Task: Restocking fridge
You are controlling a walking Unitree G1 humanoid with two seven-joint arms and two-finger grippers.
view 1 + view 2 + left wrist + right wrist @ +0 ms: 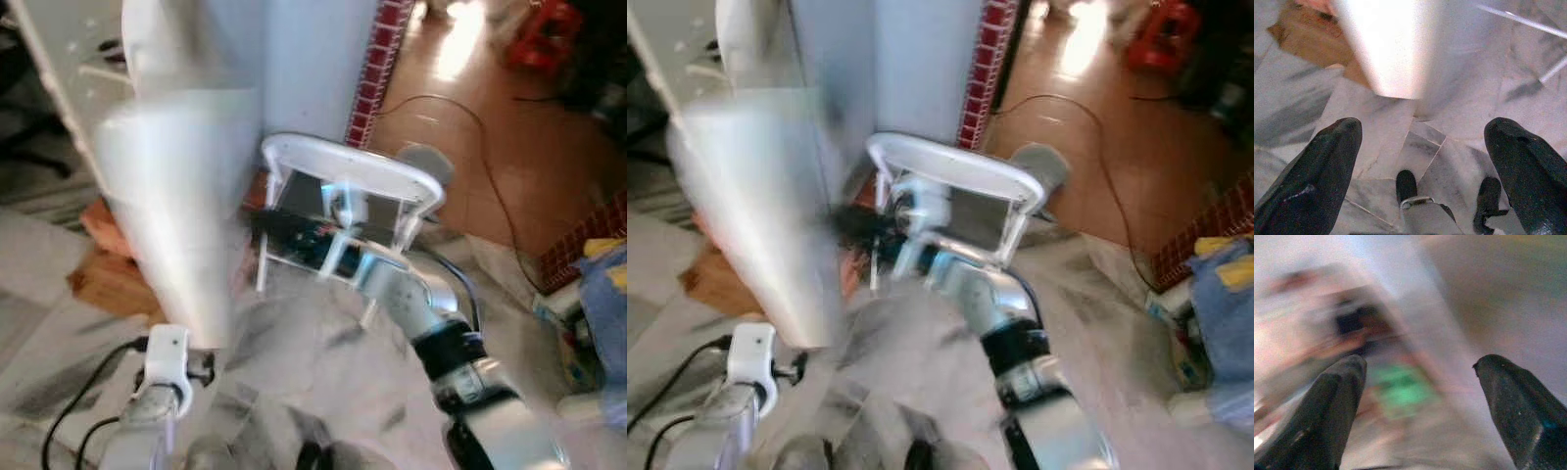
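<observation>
The fridge's pale open door (186, 196) hangs at the left, its lower corner just above the marble floor, and the grey fridge body (313, 69) stands behind it. My right arm (411, 304) reaches forward toward the fridge door, over a white plastic chair (348, 171). In the blurred right wrist view my right gripper (1420, 362) is open, nothing between its fingers (1337, 396), with a smeared green and dark shape ahead. My left gripper (1422, 132) is open and empty low by the door's corner (1396, 73), pointing down at the floor.
Brown cardboard (108, 279) lies on the marble floor (294, 362) behind the door. A red brick-patterned strip (377, 69) edges a brown floor with a black cable (490, 166). Blue cloth (607, 294) sits at the right. A person's feet (1406, 183) stand below the left gripper.
</observation>
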